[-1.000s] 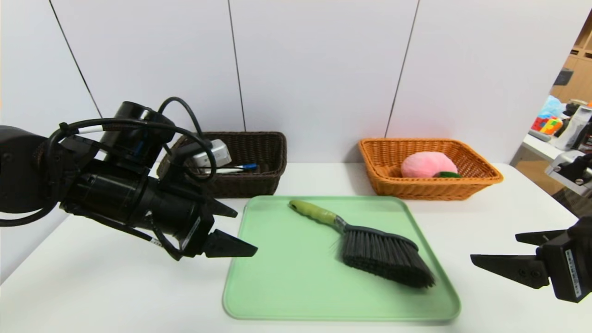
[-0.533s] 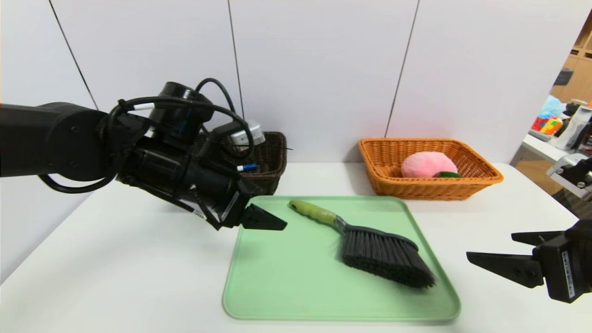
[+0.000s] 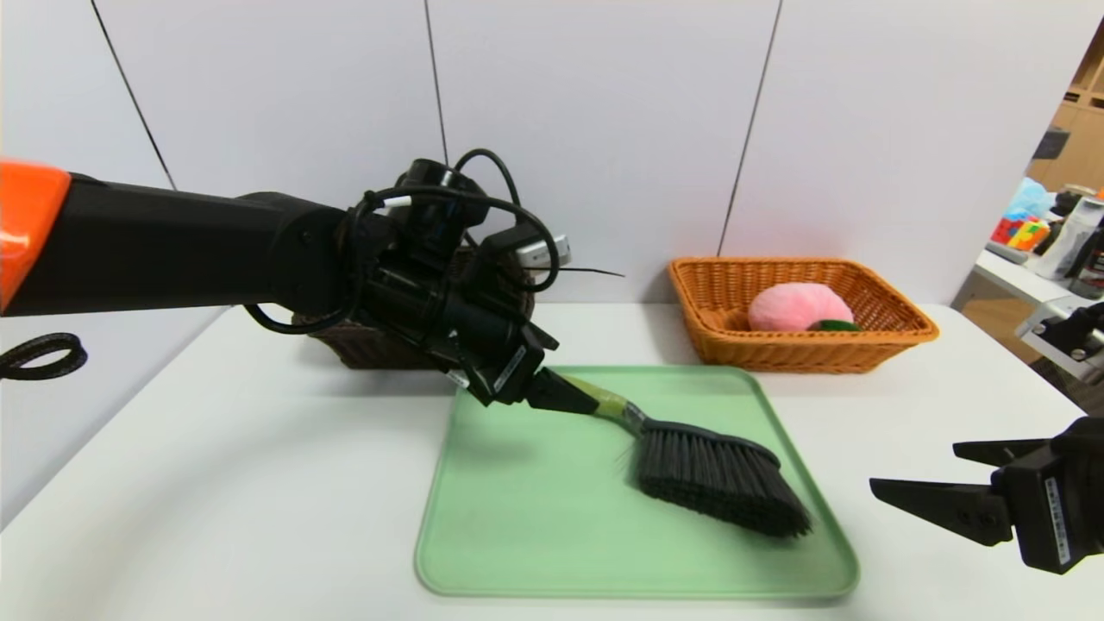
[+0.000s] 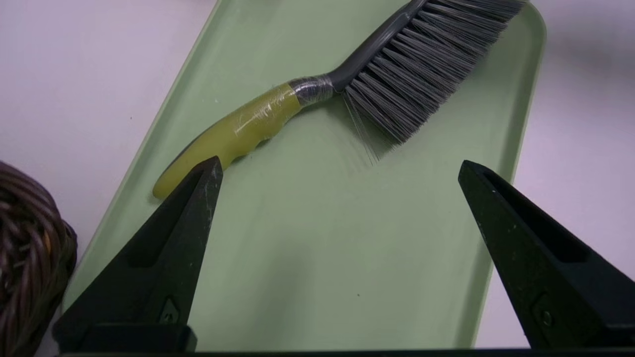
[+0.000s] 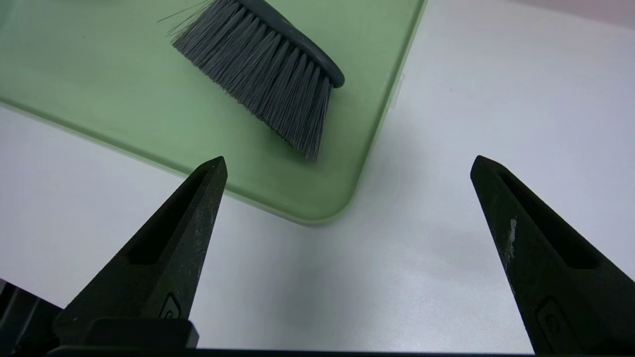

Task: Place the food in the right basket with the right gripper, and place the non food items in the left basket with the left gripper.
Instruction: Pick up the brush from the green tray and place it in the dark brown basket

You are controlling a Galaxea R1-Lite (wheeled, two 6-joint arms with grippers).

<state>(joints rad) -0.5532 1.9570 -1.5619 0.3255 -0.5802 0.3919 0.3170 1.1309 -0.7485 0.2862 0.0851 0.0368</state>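
Your remaining item is the brush [image 3: 690, 448], lying flat on the green tray [image 3: 535, 535] at table centre, bristle head toward 4 o'clock and green handle [image 4: 238, 131] toward 10 o'clock. Judged from its looks: light, rigid plastic spine and handle, soft springy bristles that would splay and slip under a pinch. Take it by the handle, ahead of the taped neck, where the section is narrow, firm and ribbed; the glossy wrap may be a little slick, so close squarely across it. The left gripper [image 3: 561, 397] sits over the tray's 11 o'clock corner with its jaws spread wide and holding nothing; in the left wrist view one finger [image 4: 188, 218] overlaps the handle's butt end, but you cannot tell whether it touches, and the handle is not yet between the jaws. The right gripper [image 3: 957, 483] is parked off the tray at 4 o'clock of the table, equally wide open and empty. The peach [image 3: 798, 308] already sits in the orange-tan basket [image 3: 897, 332] at 1 o'clock. The dark brown basket [image 3: 362, 349] at 11 o'clock is mostly hidden behind the left arm, so you cannot see its contents.
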